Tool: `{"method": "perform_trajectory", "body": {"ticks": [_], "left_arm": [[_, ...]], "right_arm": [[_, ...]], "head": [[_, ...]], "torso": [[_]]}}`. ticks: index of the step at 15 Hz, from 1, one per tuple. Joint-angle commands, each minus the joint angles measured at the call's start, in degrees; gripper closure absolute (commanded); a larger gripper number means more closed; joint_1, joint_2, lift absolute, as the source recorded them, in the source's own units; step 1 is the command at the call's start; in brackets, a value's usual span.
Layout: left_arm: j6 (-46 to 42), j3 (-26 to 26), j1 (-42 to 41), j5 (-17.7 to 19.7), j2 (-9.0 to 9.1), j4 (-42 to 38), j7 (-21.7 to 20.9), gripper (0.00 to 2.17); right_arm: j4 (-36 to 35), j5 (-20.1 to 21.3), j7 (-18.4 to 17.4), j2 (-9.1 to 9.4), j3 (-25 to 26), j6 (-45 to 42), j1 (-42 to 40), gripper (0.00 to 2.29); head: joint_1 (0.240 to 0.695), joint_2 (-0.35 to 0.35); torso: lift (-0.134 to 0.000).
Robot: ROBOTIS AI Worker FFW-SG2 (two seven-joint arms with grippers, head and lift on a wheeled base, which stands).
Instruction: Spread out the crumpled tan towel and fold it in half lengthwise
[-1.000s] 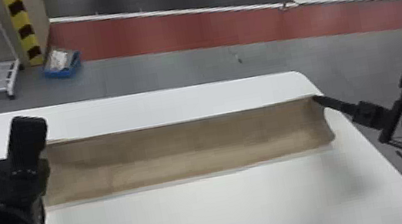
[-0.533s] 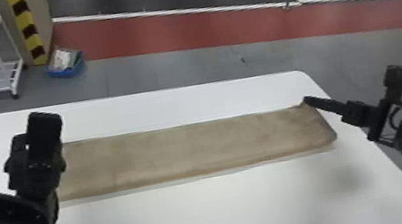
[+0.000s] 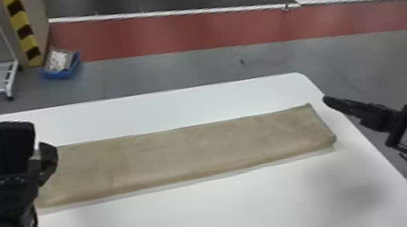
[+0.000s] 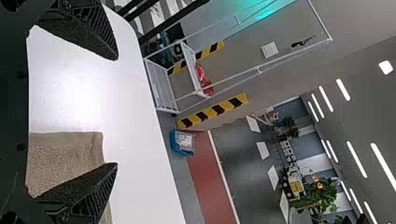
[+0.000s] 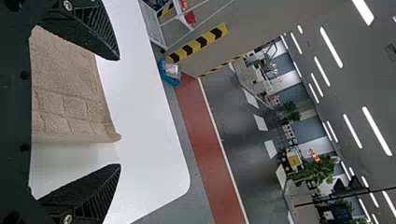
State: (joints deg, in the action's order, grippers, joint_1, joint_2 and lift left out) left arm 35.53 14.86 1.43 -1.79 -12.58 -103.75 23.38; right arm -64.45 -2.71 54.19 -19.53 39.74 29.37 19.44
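Indust. workshop w/ hazard stripes (image 3: 24, 32)

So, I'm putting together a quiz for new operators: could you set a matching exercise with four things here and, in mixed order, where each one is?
1. tan towel
2. left gripper
3. right gripper
4. blue bin

A. by the towel's right end
B. on the floor beyond the table
C. lying as a long strip on the table
D. by the towel's left end

Right pairs: 1-C, 2-D, 3-A, 4-B
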Motion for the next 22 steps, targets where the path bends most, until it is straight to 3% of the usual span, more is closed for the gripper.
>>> {"method": "perform_trajectory", "body": {"ticks": [1,3,5,8,13,22], "left_arm": [[-1.47,-1.77,-1.34,3.11,-0.08,-1.02,-1.06,0.04],[-1.47,-4.14,-2.84,7.42,-0.34,-2.69,-4.49,0.04],[-0.41,-5.46,-3.54,7.94,-0.52,-3.48,-6.6,0.04],[8.38,-8.18,-3.71,11.64,-0.52,-5.41,-10.82,0.04],[21.21,-8.45,-2.92,11.99,-0.08,-7.35,-13.01,0.04],[23.5,-8.45,-1.52,11.9,0.19,-7.35,-13.01,0.04]], "right_arm": [[-0.32,-0.46,1.35,-0.95,0.07,0.47,-0.81,0.05],[-1.91,0.07,2.76,-1.74,-0.1,1.88,-1.25,0.05],[-3.4,1.04,3.55,-2.89,-0.89,4.34,-1.51,0.07],[-7.0,5.78,3.73,-3.24,-2.91,9.26,-2.04,0.07],[-10.08,14.48,3.11,-3.15,-5.9,14.36,-1.51,0.07],[-10.08,14.57,2.85,-3.15,-5.11,12.6,-1.95,0.06]], "head": [[0.695,-0.258],[0.695,-0.261],[0.695,-0.269],[0.695,-0.273],[0.695,-0.279],[0.695,-0.297]], "torso": [[-0.125],[-0.125],[-0.125],[-0.125],[-0.125],[-0.125]]}}
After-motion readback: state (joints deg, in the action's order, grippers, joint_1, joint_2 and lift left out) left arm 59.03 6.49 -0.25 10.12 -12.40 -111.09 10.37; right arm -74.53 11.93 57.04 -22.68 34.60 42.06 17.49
